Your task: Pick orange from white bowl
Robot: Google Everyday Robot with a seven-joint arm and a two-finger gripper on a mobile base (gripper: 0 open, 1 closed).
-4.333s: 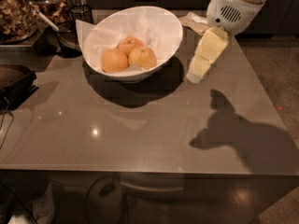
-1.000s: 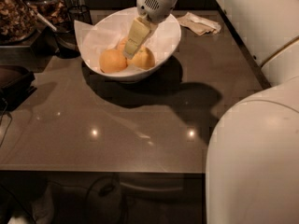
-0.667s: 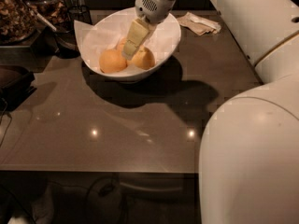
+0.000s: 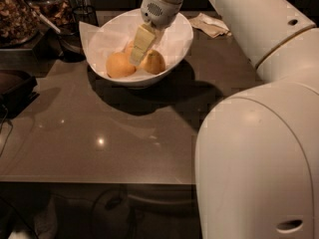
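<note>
The white bowl (image 4: 175, 43) stands at the back middle of the brown table, lined with white paper. Three pale yellow-orange oranges lie in it: one at the left (image 4: 119, 64), one at the right (image 4: 154, 61), and one behind, mostly hidden by the fingers. My gripper (image 4: 138, 54) reaches down into the bowl from above, its pale yellow fingers (image 4: 142, 43) pointing between the left and right oranges, at or just above the hidden one.
Dark glass jars (image 4: 17, 16) with brown contents stand at the back left. A dark tray (image 4: 15, 86) sits at the left edge. A crumpled napkin (image 4: 212, 25) lies behind the bowl at the right. My white arm (image 4: 259, 148) fills the right foreground.
The gripper came from the right of the bowl into it. Over the last second it has sunk slightly lower among the oranges; the oranges have not moved.
</note>
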